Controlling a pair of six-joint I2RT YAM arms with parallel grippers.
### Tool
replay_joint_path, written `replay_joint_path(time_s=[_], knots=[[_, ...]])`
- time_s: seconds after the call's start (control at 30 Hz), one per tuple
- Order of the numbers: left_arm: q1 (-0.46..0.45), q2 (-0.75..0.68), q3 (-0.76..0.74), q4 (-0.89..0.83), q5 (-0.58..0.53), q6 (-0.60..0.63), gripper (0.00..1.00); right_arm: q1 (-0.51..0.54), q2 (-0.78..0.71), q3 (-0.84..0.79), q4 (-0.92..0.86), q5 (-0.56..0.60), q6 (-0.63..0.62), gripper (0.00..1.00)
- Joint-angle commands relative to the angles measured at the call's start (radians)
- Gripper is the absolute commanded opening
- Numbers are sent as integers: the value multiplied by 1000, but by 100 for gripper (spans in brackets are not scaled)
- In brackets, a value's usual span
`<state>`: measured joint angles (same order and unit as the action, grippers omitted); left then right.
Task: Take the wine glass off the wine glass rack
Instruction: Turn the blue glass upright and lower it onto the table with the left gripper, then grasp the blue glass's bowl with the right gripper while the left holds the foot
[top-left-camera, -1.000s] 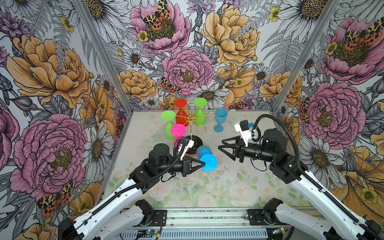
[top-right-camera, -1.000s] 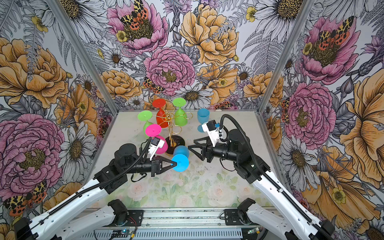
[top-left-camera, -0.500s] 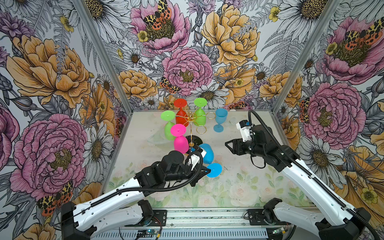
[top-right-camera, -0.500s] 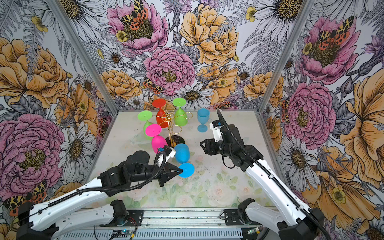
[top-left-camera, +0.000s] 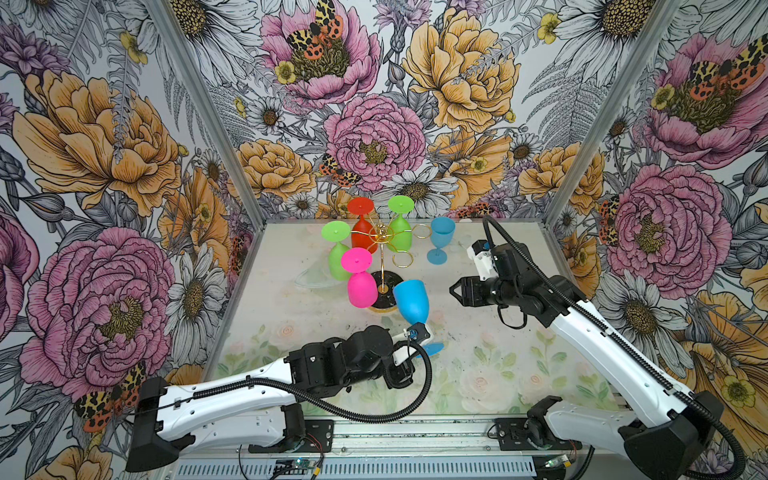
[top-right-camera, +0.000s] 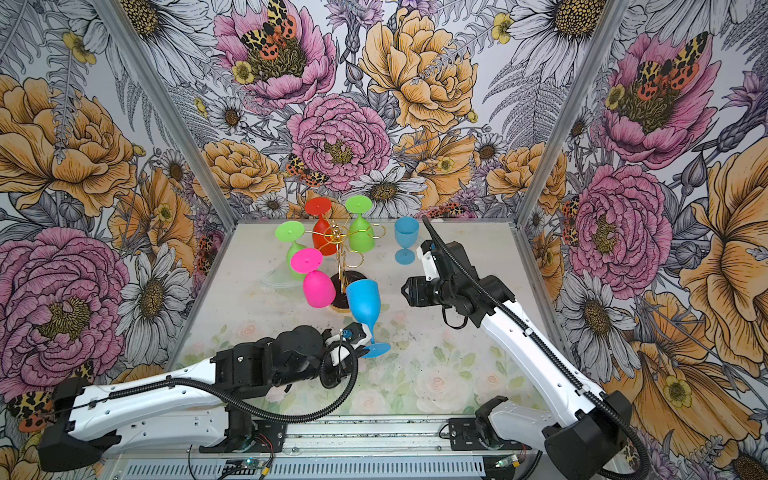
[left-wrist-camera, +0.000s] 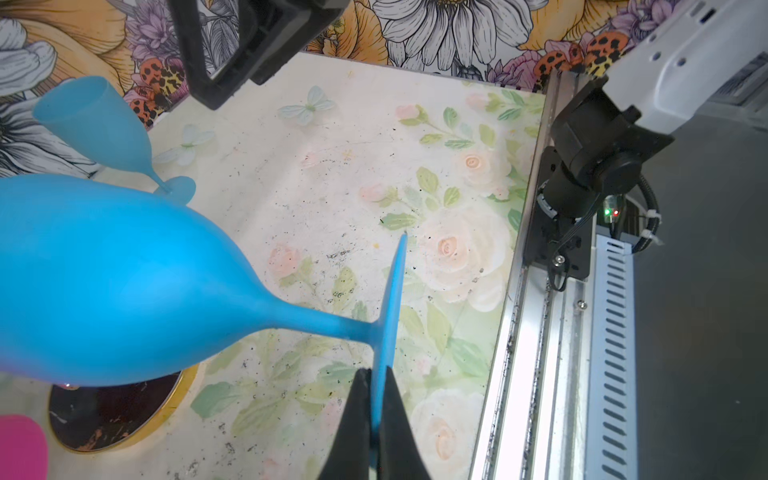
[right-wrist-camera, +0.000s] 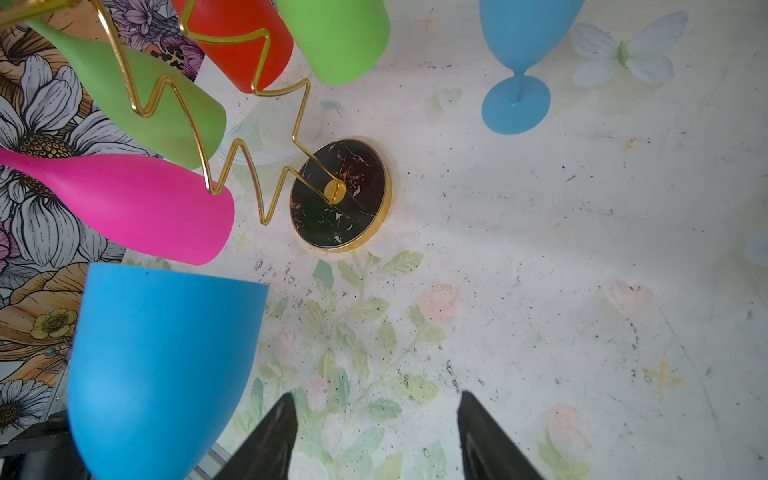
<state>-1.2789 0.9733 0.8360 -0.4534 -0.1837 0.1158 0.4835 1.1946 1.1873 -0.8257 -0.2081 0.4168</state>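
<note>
The left gripper (top-left-camera: 423, 337) pinches the foot disc of the blue wine glass (top-left-camera: 411, 301). In both top views the glass tilts clear of the wine glass rack (top-left-camera: 382, 237). The right gripper (top-left-camera: 454, 291) hangs spread and empty. In the left wrist view, the fingertips (left-wrist-camera: 353, 415) clamp only the thin foot's edge. The glass is probably light, smooth plastic and could pivot, so the stem looks a safer hold. In the right wrist view, its bowl sits just beside the pink glass (right-wrist-camera: 124, 203).

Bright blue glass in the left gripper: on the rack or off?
Off: the bright blue wine glass hangs from no loop of the wine glass rack; the left gripper pinches its foot.
</note>
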Motion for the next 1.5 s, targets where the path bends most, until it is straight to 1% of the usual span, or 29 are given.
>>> replay_joint_path(time_s=[0.0, 0.03, 0.17, 0.3, 0.4, 0.57, 0.8, 0.93, 1.23, 1.33, 1.47], knots=[[-42, 22, -17, 1, -168, 141, 0, -10, 18, 49, -6, -47, -23, 63], [-78, 35, -17, 0, -203, 160, 0, -11, 24, 53, -6, -68, -29, 63], [-136, 75, -30, 1, -326, 244, 0, -35, 36, 55, -12, -133, -33, 63], [-195, 114, -70, 5, -464, 375, 0, -75, 25, 67, -12, -165, -23, 64], [-212, 143, -92, 9, -515, 438, 0, -97, 17, 83, -12, -194, -17, 64], [-227, 176, -117, 39, -596, 506, 0, -104, 24, 111, -10, -265, -7, 64], [-253, 194, -150, 138, -715, 641, 0, -100, 80, 138, -10, -468, -31, 64], [-270, 209, -161, 160, -755, 704, 0, -99, 87, 138, -10, -478, -32, 62], [-281, 233, -169, 183, -823, 747, 0, -99, 92, 121, -10, -538, -39, 55], [-281, 236, -185, 223, -847, 781, 0, -98, 92, 112, -13, -529, -42, 53], [-283, 241, -191, 237, -858, 802, 0, -98, 94, 106, -12, -532, -44, 51]])
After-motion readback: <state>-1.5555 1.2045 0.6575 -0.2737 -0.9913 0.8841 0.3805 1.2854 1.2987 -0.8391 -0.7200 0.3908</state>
